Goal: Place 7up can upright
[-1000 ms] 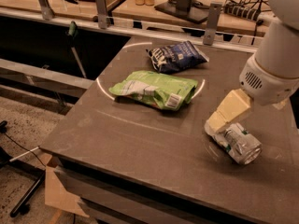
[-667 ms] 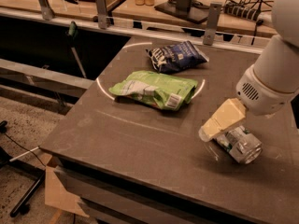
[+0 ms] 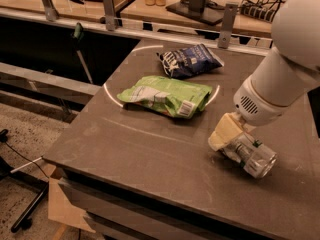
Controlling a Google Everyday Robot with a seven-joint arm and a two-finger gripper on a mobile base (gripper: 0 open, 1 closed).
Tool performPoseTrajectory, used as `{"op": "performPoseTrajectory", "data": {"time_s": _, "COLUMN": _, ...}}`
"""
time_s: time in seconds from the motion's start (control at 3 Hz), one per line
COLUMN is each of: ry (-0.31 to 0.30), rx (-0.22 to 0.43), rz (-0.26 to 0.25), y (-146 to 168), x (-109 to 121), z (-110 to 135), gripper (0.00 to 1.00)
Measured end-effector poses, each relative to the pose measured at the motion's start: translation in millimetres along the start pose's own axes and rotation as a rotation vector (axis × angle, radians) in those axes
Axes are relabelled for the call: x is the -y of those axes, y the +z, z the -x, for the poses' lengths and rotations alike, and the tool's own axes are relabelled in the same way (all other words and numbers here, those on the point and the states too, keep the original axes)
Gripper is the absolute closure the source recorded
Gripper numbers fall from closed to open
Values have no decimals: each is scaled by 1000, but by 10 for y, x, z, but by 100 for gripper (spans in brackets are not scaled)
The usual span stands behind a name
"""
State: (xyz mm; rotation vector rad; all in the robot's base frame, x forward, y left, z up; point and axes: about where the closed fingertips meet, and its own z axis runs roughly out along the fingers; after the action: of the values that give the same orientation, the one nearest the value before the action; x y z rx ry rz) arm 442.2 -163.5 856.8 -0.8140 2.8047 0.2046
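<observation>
The 7up can is a silvery can with green marks, lying on its side on the dark table at the right front, with its open-looking end facing front right. My gripper hangs from the big white arm and sits low at the can's left end, touching or almost touching it. Its cream-coloured tip covers part of the can's left side.
A green crinkled chip bag lies flat in the table's middle. A dark blue snack bag lies behind it. A rail with metal posts runs along the back, and the table's front edge is close below the can.
My gripper has come down and to the left, from above the can to its left end. The can has shifted and turned slightly; both bags have stayed where they were.
</observation>
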Motion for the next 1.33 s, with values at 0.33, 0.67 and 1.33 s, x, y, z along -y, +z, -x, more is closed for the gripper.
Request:
{"op": "performPoseTrajectory", "data": {"time_s": 0.33, "ry": -63, "rx": -3, "rz": -16, "y": -7, "x": -28, "z": 94, "gripper": 65}}
{"op": "performPoseTrajectory", "data": {"time_s": 0.67, "ry": -171, "rx": 46, "rz": -78, "y": -280, "x": -10, "z": 345, "gripper": 88}}
{"op": "performPoseTrajectory", "data": {"time_s": 1.33, "ry": -284, "rx": 359, "rz": -144, "y": -1192, "x": 326, "z": 713, "gripper": 100}}
